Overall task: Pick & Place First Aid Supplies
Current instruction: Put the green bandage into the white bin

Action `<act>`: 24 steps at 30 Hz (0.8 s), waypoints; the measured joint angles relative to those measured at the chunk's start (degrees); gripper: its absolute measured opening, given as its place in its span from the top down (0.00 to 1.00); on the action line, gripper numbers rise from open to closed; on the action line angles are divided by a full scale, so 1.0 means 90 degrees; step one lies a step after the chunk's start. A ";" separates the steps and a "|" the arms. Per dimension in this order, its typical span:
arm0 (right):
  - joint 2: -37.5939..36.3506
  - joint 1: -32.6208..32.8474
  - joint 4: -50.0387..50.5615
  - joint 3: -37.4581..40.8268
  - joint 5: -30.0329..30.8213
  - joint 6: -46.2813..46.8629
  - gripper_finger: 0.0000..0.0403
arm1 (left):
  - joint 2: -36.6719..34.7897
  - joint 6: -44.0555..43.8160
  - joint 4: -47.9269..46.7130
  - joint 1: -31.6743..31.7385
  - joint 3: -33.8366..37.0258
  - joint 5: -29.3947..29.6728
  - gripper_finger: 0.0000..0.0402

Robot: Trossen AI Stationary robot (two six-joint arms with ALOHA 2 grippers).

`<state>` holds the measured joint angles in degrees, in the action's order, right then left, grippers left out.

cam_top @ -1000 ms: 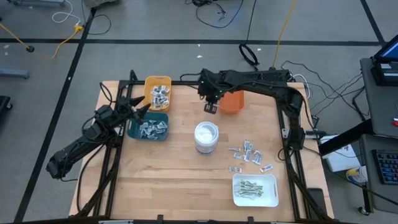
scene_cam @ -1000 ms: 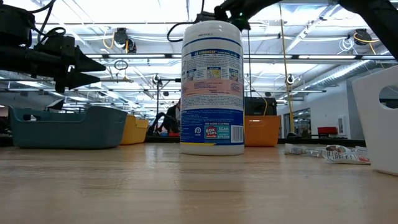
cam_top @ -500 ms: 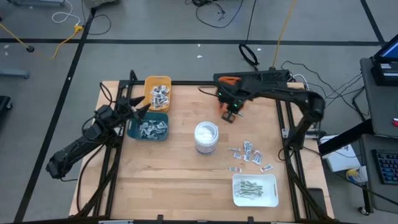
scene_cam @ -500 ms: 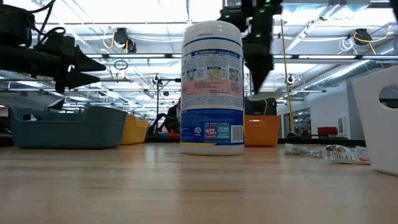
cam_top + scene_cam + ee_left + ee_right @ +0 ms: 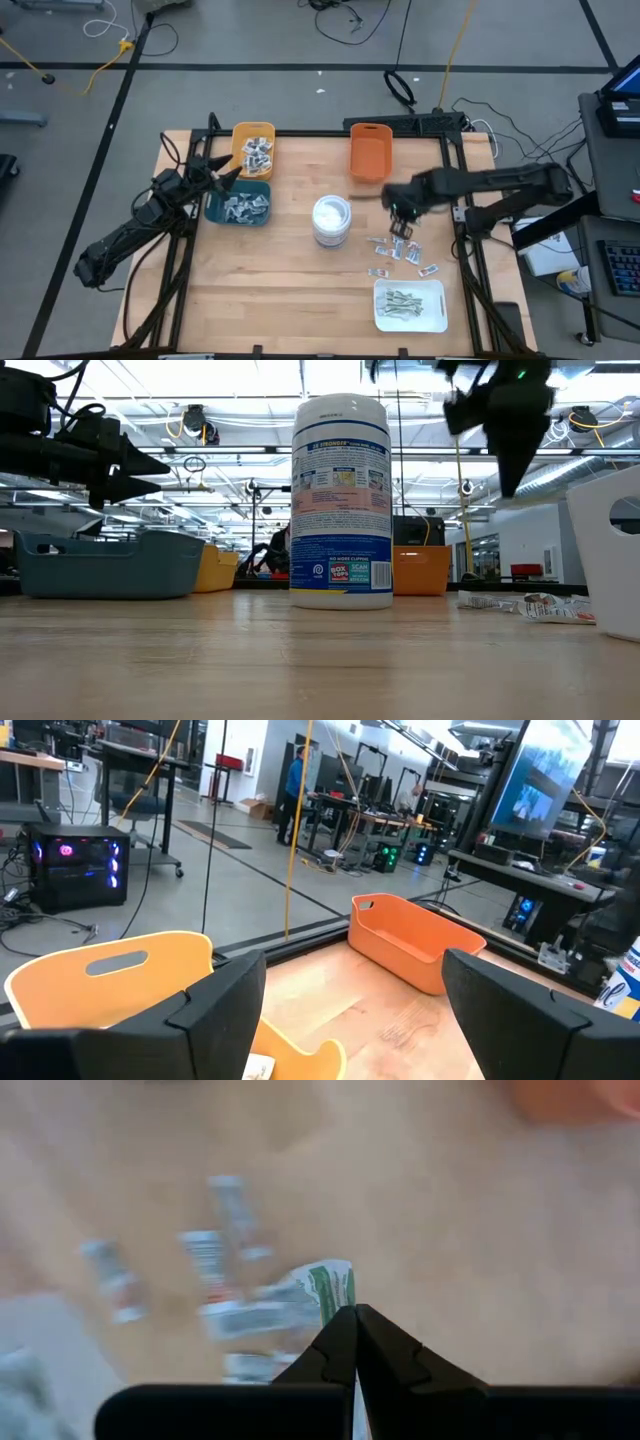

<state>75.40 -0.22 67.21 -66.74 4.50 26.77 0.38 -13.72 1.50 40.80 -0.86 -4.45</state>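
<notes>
**Closed right gripper over the loose packets, left gripper spread above the bins**

Wooden table [image 5: 290, 290] top under a workshop ceiling of strip lights carries everything. Loose first aid packets [image 5: 400, 250] lie scattered right of centre, between the white wipes canister [image 5: 331, 220] and the table's right edge, just far of the white tray [image 5: 409, 305], which holds a small heap of pale-green strips [image 5: 402, 302]. More packets fill the yellow bin [image 5: 254, 148] and the teal bin [image 5: 239, 204] at the far left.

Above the scattered packets hangs the right gripper [image 5: 400, 224] — its two dark fingers [image 5: 352, 1342] pressed together to a point, with a thin packet between them. In the right wrist view the tip holds a white packet with a green band [image 5: 325, 1292] above the loose ones. In the low view the gripper [image 5: 510, 485] hangs clear above the table, tip down, to the right of the canister [image 5: 341, 500], with the loose packets [image 5: 525, 603] lying flat on the wood below it.

Farther out, the orange bin [image 5: 369, 152] stands at the far edge, right of centre; no contents can be made out in it from above.

At the left, the left gripper [image 5: 228, 176] waits in the air over the seam between the yellow and teal bins — its fingers [image 5: 215, 1010] stand well apart and hold nothing. Its wrist view looks across the yellow bin [image 5: 110, 975] toward the orange bin [image 5: 415, 940] and the room beyond, where a person [image 5: 298, 780] stands far off among desks.
</notes>
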 joint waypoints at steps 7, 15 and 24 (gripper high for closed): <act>-0.0162 0.1753 -0.0012 0.0000 -0.0005 0.1106 1.00 | 0.0000 0.0000 -0.0001 0.0000 0.0000 0.0000 0.24; -0.0104 0.3253 -0.0160 0.0000 -0.0019 0.2572 1.00 | -0.0002 0.0000 0.0000 0.0000 0.0000 0.0000 0.24; 0.0467 0.4475 -0.1482 0.0000 -0.0030 0.3074 1.00 | -0.0001 0.0000 0.0000 -0.0001 0.0000 0.0000 0.24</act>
<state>79.61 40.06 53.88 -66.74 4.23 54.43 0.38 -13.72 1.50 40.79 -0.86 -4.45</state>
